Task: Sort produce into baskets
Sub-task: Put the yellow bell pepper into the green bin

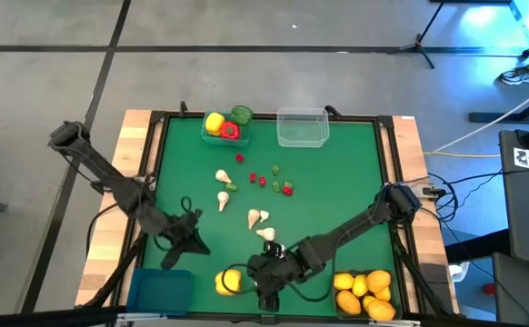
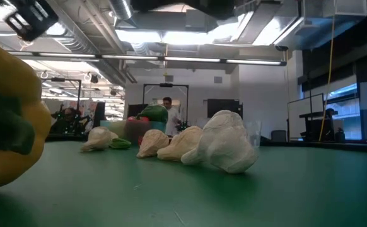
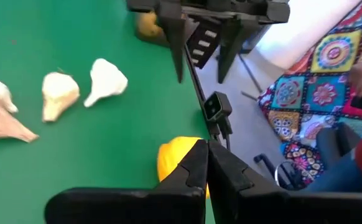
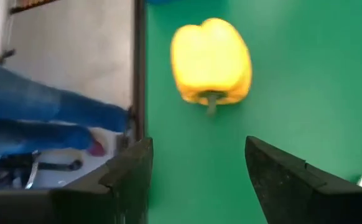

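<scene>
Yellow fills the space ahead of our right gripper [image 4: 196, 171], whose two fingers stand spread with nothing between them, pointed at a yellow bell pepper [image 4: 211, 60] lying on its side on the green mat [image 1: 337, 182], stem toward us, close to the table's near edge. From above, that right gripper [image 1: 266, 283] sits just beside the pepper [image 1: 229, 282], with the blue bin [image 1: 160, 291] on the pepper's far side. We judge the main risk is the pepper's rounded, glossy body: if we close off-centre it could squirt out and roll over the nearby edge. A garlic bulb [image 1: 266, 234] lies near our arm and could get swept aside. Our left gripper [image 1: 184, 238] moves with fingers pressed together, holding nothing, near enough that a careless swing might clip it.
</scene>
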You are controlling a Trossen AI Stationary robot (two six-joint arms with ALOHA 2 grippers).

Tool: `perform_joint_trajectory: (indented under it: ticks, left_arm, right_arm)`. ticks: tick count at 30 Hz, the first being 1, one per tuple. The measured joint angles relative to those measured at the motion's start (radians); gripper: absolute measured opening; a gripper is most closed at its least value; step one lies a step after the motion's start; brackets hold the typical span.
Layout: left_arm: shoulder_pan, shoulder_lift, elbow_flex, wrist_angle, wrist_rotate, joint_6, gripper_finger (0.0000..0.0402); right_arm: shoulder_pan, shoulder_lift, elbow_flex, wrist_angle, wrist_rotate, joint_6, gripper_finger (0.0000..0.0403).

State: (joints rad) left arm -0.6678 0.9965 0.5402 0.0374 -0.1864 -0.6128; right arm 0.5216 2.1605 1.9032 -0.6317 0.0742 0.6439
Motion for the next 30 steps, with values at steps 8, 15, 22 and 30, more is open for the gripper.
perform_joint_trajectory:
  ticks: [8,15,22,30]
  left_arm:
    - [-0.157,0.245,0.153,-0.002,-0.125,-0.018,0.0]
    - [-0.191,0.39,0.219,0.004,-0.19,-0.049,0.0]
    - [-0.191,0.425,0.228,0.0,-0.19,-0.067,0.0]
    - [-0.209,0.51,0.242,0.018,-0.134,-0.044,0.0]
  right_arm:
    - [0.017,0.02,-0.08,0.147,0.074,0.01,0.0248]
    - [0.015,0.077,-0.08,0.163,0.074,0.007,0.0248]
    - [0.015,0.119,-0.08,0.246,0.064,0.01,0.0248]
    - [0.015,0.145,-0.08,0.299,0.065,0.027,0.0248]
